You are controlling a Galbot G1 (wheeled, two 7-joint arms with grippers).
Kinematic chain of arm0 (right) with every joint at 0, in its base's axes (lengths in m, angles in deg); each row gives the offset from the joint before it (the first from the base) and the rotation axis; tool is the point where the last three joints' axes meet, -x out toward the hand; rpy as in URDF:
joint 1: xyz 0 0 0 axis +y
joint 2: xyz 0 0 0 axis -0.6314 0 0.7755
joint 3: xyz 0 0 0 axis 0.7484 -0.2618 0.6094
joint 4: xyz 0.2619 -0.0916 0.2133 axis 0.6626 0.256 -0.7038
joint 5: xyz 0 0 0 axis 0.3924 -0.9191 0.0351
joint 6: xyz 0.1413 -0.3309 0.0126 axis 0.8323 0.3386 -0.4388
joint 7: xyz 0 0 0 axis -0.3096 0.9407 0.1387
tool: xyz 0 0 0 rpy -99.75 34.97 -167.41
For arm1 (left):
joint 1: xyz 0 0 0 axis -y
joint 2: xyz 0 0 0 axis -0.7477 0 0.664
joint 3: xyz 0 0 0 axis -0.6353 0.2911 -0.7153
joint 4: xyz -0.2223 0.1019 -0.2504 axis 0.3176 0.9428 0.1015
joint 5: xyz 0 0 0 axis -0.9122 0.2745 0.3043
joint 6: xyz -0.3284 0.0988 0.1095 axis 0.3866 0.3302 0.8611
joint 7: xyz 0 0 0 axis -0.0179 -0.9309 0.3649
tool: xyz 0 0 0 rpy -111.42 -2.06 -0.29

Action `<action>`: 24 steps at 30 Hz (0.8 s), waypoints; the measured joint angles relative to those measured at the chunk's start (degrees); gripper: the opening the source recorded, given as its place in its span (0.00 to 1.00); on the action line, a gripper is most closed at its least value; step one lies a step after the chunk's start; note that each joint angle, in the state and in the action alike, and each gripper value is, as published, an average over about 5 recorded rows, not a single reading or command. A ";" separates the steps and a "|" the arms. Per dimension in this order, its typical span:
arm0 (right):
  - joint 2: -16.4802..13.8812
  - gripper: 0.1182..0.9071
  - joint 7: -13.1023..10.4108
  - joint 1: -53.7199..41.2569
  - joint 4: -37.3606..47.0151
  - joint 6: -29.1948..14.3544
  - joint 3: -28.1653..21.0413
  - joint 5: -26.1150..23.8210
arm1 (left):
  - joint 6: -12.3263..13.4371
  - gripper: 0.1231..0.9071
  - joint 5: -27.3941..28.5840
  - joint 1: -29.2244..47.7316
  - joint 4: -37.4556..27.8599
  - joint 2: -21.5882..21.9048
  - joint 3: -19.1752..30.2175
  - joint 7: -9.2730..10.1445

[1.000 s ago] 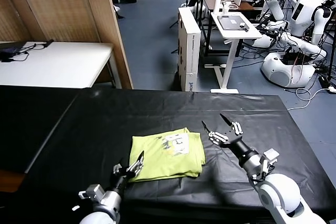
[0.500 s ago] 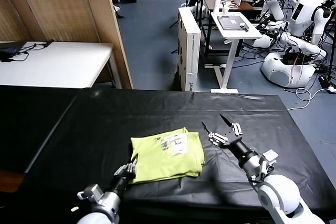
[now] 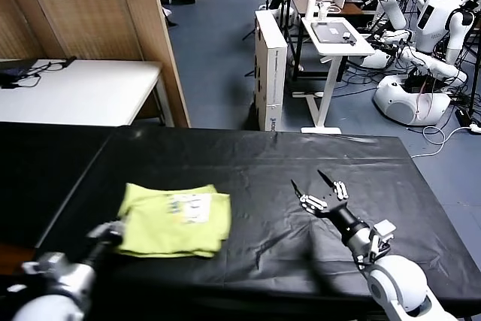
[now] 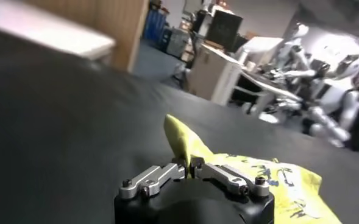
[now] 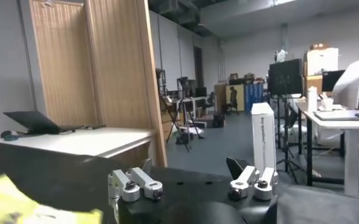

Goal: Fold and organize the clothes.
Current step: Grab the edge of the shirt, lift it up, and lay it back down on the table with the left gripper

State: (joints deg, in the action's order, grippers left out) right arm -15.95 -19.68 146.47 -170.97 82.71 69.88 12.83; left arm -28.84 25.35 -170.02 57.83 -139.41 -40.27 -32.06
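Note:
The lime yellow-green T-shirt lies folded on the black table, left of the middle, with its white print facing up. My left gripper is at the shirt's near left corner and is shut on its edge. In the left wrist view the jaws pinch a raised fold of the shirt. My right gripper is open and empty above the table, well to the right of the shirt. It also shows open in the right wrist view, with the shirt at a distance.
A white table stands beyond the black table's far left. A wooden partition, a white box, a small white desk and other robots stand behind the table.
My left gripper has closed on the shirt's near left corner and dragged the folded shirt to the left across the table. My right arm has barely moved.

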 joint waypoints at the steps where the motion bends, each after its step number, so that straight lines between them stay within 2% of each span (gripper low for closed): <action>1: 0.06 1.00 -0.01 0.11 0.00 0.00 -0.02 -0.12 | -0.46 0.07 -0.02 -0.01 0.78 0.44 -0.77 0.53; 4: 0.19 1.00 -0.05 0.67 -0.17 -0.01 0.13 -0.50 | -2.78 0.07 -1.15 -0.15 3.77 0.29 -0.59 2.44; 7: 0.30 1.00 -0.14 1.36 -0.63 -0.01 0.53 -1.00 | -5.23 0.07 -2.60 0.00 7.38 -1.84 3.77 4.86; 11: 0.48 1.00 -0.26 2.23 -1.31 0.00 0.91 -1.83 | -6.58 0.07 -2.16 0.97 9.78 -6.75 15.45 7.77; 15: 0.56 1.00 -0.33 2.65 -1.42 0.06 0.88 -2.42 | -7.10 0.07 -5.34 2.63 9.11 -11.93 27.67 10.08; 18: 0.72 1.00 -0.35 2.53 -1.31 0.52 0.35 -2.79 | -6.64 0.07 -5.82 4.40 7.36 -14.82 33.92 9.69; 22: 0.45 1.00 -0.45 2.21 -1.63 2.55 -1.21 -1.41 | -5.14 0.08 -2.49 6.86 2.98 -17.52 38.30 8.03; 24: 0.00 1.00 -0.52 2.07 -1.89 3.98 -2.27 0.26 | -4.73 0.15 -0.93 7.48 0.84 -18.24 39.52 7.18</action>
State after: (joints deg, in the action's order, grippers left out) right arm -15.95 -20.20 148.54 -172.86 86.69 67.62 13.08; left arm -33.57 24.42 -162.53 58.68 -157.66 -0.76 -24.89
